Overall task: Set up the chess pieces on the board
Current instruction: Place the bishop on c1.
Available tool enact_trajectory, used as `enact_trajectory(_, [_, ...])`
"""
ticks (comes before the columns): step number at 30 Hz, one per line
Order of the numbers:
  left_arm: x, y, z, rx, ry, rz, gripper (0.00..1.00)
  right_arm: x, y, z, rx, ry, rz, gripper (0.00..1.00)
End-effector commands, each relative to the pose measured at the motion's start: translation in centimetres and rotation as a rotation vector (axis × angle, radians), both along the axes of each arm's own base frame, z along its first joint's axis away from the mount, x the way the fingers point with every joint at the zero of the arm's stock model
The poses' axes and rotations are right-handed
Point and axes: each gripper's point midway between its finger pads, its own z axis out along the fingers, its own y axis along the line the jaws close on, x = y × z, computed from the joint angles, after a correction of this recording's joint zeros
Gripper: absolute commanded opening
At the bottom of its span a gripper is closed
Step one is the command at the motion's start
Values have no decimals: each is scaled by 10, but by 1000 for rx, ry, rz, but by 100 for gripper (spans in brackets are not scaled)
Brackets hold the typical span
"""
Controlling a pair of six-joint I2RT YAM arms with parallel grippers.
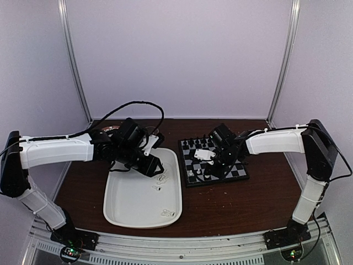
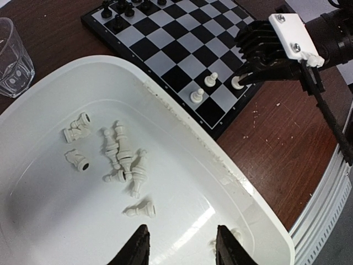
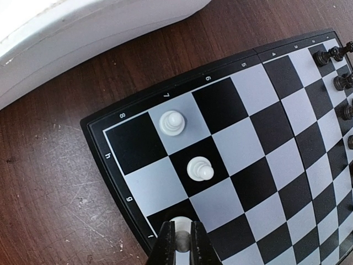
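Right gripper (image 3: 181, 247) fingers (image 3: 165, 251) clamped on white pawn (image 2: 237, 83), held upright at board (image 3: 265, 127) edge beside two standing pawns (image 3: 199, 168), apparently extending that row; left gripper (image 2: 182, 248) fingers (image 2: 135, 248) apart, empty, poised above tray (image 2: 248, 204) of toppled chess pieces (image 2: 124, 160) for next pick.

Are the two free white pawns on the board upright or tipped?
Upright: both small white plastic pawns stand on their bases on the black-and-pale checked chessboard, heads up.
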Motion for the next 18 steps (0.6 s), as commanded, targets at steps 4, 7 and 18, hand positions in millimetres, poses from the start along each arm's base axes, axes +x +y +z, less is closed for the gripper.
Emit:
enact_trajectory(4, [5,-1,11,-38,-26,17,41,-2,2,-8,-27,9,8,3])
enact_trajectory(7, [5,-1,9,-38,-23,19,42,-2,2,-9,-29,8,7,3])
enact_trajectory(18, [4,0,4,-37,-16,21,41,-6,3,-9,-29,17,17,5])
